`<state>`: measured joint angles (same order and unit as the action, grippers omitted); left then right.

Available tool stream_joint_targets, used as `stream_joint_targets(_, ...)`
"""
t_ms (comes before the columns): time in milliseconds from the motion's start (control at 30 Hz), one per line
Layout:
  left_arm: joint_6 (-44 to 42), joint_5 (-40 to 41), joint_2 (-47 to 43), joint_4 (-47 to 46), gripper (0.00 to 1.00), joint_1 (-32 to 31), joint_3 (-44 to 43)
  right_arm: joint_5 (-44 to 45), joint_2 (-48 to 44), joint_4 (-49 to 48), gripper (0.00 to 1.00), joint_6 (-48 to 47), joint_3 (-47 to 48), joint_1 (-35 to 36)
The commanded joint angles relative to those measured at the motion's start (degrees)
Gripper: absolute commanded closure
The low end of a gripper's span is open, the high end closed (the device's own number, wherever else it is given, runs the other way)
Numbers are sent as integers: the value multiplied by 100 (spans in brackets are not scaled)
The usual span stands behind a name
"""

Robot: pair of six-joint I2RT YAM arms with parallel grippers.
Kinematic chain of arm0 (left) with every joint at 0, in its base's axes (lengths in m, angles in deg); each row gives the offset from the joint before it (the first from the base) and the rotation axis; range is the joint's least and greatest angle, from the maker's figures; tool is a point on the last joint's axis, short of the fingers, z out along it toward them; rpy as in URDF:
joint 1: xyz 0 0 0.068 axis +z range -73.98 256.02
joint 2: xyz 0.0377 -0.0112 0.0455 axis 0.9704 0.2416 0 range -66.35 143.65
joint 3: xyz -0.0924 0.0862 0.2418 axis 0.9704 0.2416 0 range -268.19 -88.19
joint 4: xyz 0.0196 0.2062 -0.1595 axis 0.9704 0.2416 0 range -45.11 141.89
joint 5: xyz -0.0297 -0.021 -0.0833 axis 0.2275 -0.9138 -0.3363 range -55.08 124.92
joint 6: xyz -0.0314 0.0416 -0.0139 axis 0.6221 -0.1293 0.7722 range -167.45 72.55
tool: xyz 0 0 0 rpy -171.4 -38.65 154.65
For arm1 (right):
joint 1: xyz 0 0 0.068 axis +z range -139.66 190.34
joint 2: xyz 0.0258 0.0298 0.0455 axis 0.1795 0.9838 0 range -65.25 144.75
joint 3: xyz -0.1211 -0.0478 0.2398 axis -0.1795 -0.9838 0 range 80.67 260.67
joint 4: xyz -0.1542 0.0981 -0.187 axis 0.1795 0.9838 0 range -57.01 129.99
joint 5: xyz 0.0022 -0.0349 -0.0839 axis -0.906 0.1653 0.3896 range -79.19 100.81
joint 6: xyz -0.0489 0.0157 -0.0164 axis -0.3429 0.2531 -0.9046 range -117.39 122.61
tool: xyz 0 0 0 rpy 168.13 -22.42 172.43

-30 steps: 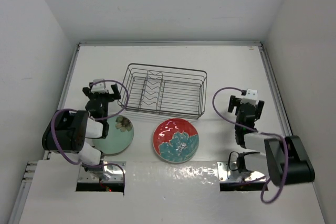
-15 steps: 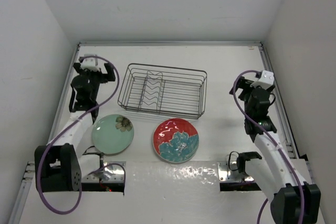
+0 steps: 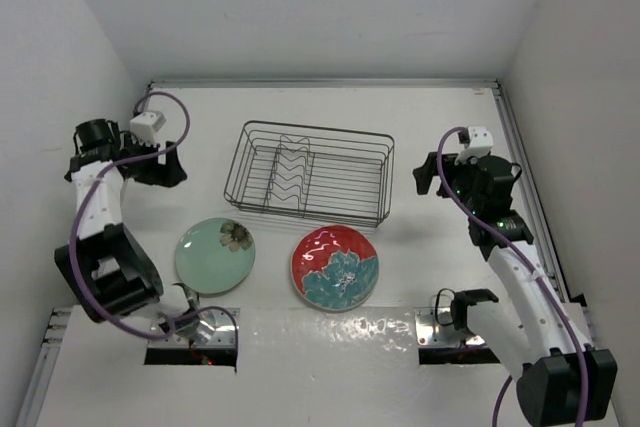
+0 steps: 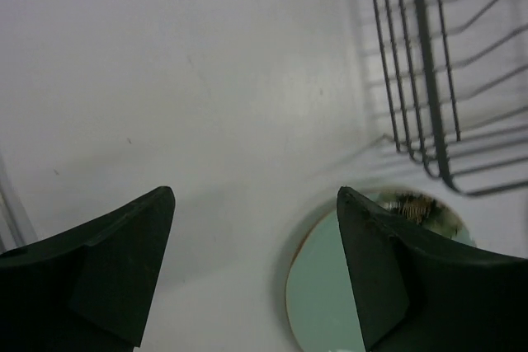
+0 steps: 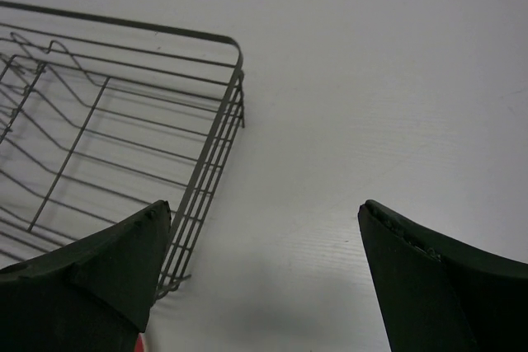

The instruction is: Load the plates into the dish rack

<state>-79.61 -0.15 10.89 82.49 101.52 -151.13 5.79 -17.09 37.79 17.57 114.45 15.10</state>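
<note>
While the green plate [image 3: 215, 255] and the red plate [image 3: 335, 267] lay flat side by side close to the tabletop's [image 3: 420, 117] near edge, green on the left, neither touched the other. Beyond them, the left gripper [image 4: 256, 204] hung by the left edge and the right gripper [image 5: 264, 212] toward the right edge, each with jaws spread apart on nothing. Between the two, the dish rack [image 3: 312, 130] sat mid-table, both plates just outside its near side.
</note>
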Motion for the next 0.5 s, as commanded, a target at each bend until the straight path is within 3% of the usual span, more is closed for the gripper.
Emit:
stream_joint_targets(0,-1301,-565,545,1680,22,219,-166,-649,-88,-172,7,-37,-178,61)
stream_joint_targets(233,-1495,202,1716,1321,14,482,71,-852,-386,-533,8,24,-539,87)
stream_joint_targets(467,-1511,572,2270,853,24,588,431,-878,-554,-849,8,86,-741,87)
